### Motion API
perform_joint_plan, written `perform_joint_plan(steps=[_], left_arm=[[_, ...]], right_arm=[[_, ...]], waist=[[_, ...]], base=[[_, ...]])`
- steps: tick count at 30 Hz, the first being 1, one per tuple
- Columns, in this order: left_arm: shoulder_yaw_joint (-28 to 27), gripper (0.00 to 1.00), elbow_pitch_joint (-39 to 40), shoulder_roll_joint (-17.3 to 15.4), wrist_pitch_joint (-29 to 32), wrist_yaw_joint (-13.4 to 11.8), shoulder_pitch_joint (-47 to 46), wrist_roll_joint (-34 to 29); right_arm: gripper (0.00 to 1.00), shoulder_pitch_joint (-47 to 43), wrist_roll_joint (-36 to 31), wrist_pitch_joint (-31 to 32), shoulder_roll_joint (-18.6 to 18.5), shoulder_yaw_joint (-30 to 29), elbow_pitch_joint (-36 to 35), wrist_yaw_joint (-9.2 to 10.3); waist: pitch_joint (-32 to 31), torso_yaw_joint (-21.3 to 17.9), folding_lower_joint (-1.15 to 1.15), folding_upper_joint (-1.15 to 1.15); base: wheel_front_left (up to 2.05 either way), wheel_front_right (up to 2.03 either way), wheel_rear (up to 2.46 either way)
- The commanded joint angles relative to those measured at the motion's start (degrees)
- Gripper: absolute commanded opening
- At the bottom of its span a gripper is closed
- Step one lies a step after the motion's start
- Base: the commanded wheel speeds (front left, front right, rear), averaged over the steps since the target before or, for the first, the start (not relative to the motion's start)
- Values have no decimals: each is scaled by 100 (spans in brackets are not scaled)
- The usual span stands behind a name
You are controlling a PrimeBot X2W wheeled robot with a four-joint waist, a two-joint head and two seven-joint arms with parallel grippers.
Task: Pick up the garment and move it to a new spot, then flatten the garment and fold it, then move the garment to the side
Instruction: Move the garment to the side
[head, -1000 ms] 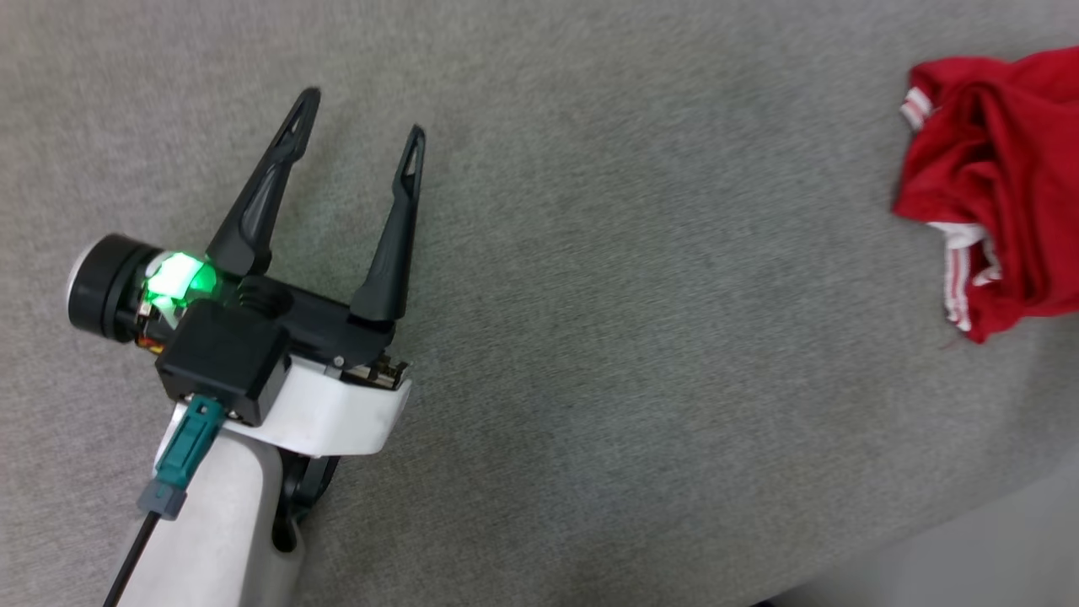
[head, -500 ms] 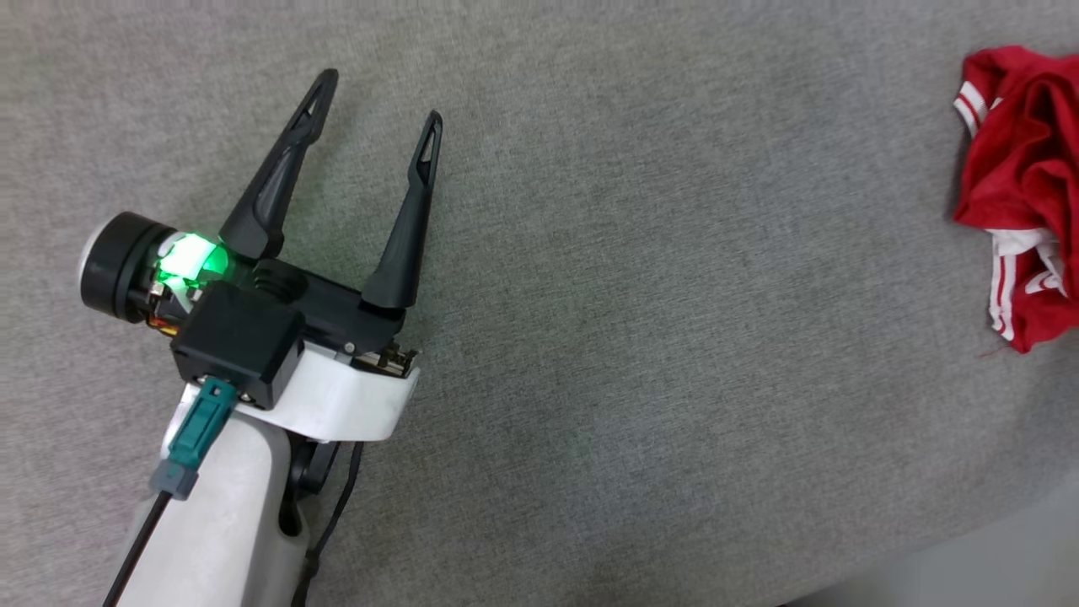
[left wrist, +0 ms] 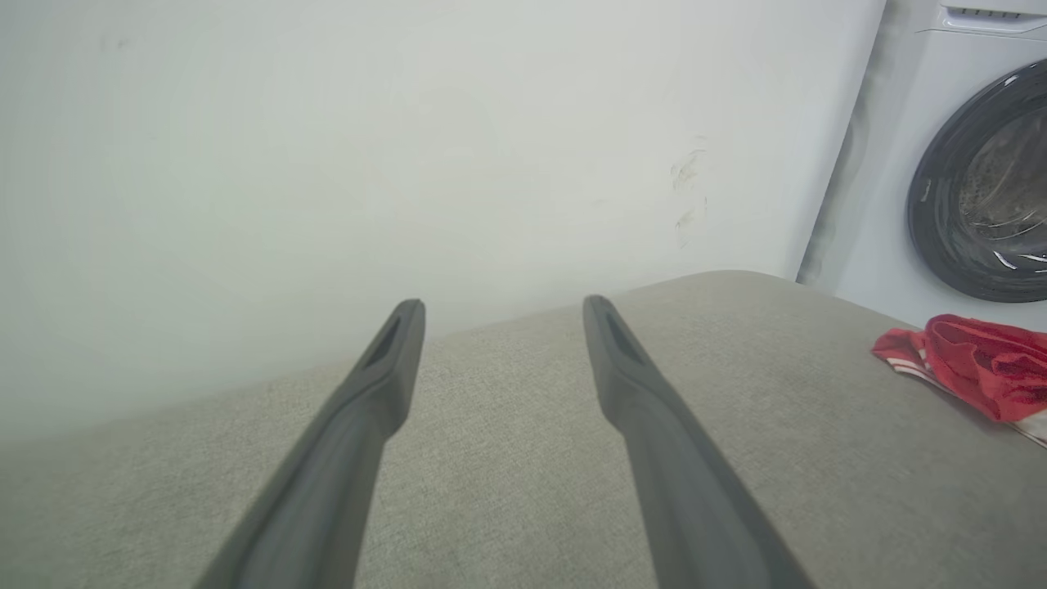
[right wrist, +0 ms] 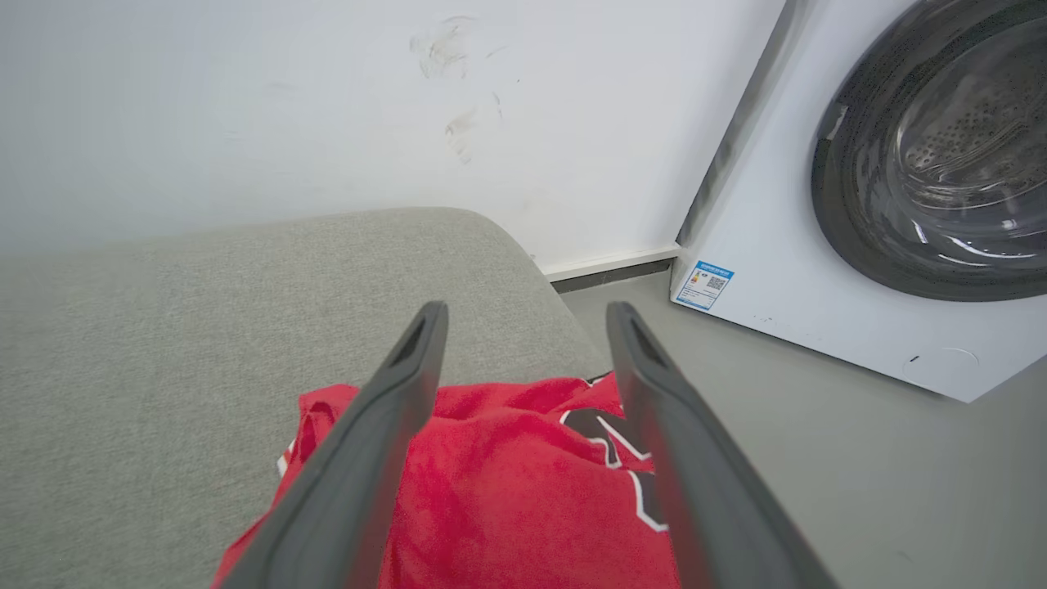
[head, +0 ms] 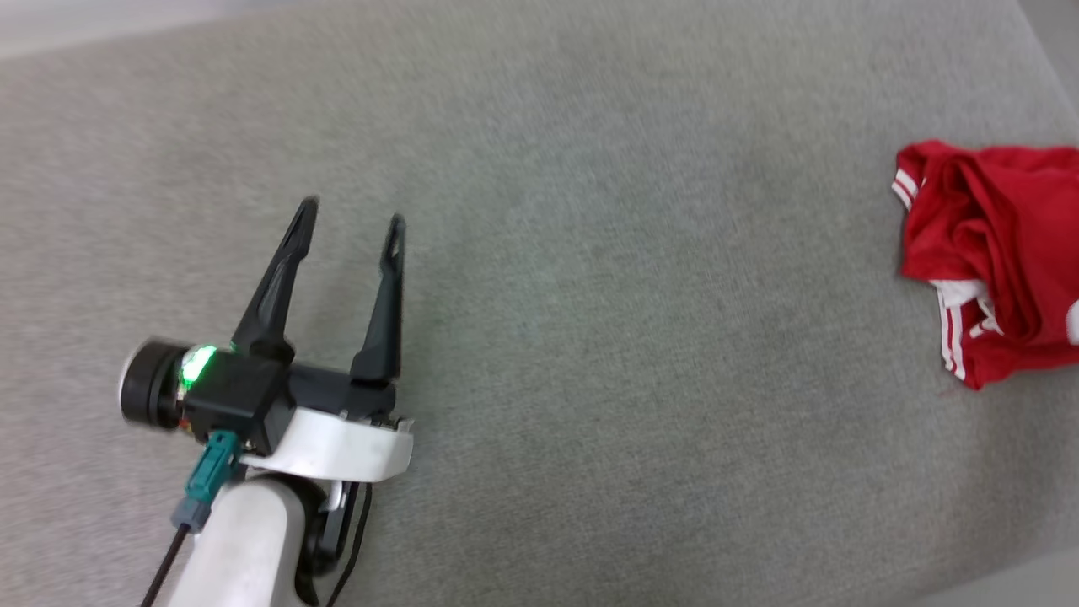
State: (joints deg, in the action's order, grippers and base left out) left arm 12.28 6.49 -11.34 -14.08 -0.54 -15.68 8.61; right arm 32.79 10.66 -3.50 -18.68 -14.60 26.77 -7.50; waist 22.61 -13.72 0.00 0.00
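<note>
The garment (head: 995, 261), a red jersey with white striped trim, lies crumpled at the right edge of the grey cushion (head: 590, 337) in the head view. It also lies far right in the left wrist view as the garment (left wrist: 973, 372). My left gripper (head: 350, 215) hovers open over bare cushion at the lower left, far from the cloth, with nothing between its fingers (left wrist: 384, 376). In the right wrist view my right gripper (right wrist: 523, 315) stands open just above the garment (right wrist: 507, 491), whose black print shows between the fingers; nothing is gripped.
A white washing machine (right wrist: 891, 204) with a dark round door stands on the grey floor (right wrist: 818, 442) beyond the cushion's right end. A white wall (left wrist: 409, 147) runs behind the cushion. The cushion's far right corner is rounded.
The head camera has shifted, so the cushion's far edge and right corner now show. The left gripper appears lower in the picture, still open. The garment stays crumpled at the right.
</note>
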Motion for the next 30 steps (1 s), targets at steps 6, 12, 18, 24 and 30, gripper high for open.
perform_joint_plan(steps=[6,12,18,24,30], left_arm=[[-184,100,-281,134,-76,-247,579,186],[-337,100,-471,128,-88,-349,973,295],[-495,100,-668,56,-106,-428,1359,348],[-545,100,-757,-66,-113,-373,1790,400],[-528,100,-765,-7,-115,-406,2042,479]], right_arm=[[100,-1193,31,364,507,360,-1413,2],[100,-2025,103,643,874,797,-2318,2],[100,-2604,170,819,1045,1190,-2890,3],[100,-3168,146,875,1129,1277,-3333,2],[100,-3493,150,882,1270,1270,-3543,2]], waist=[[-861,521,0,0],[-1258,824,0,0],[-1647,1041,0,0],[-2083,1216,0,0],[-2253,1179,0,0]], base=[[0,0,0],[0,0,0],[0,0,0],[0,0,0],[0,0,0]])
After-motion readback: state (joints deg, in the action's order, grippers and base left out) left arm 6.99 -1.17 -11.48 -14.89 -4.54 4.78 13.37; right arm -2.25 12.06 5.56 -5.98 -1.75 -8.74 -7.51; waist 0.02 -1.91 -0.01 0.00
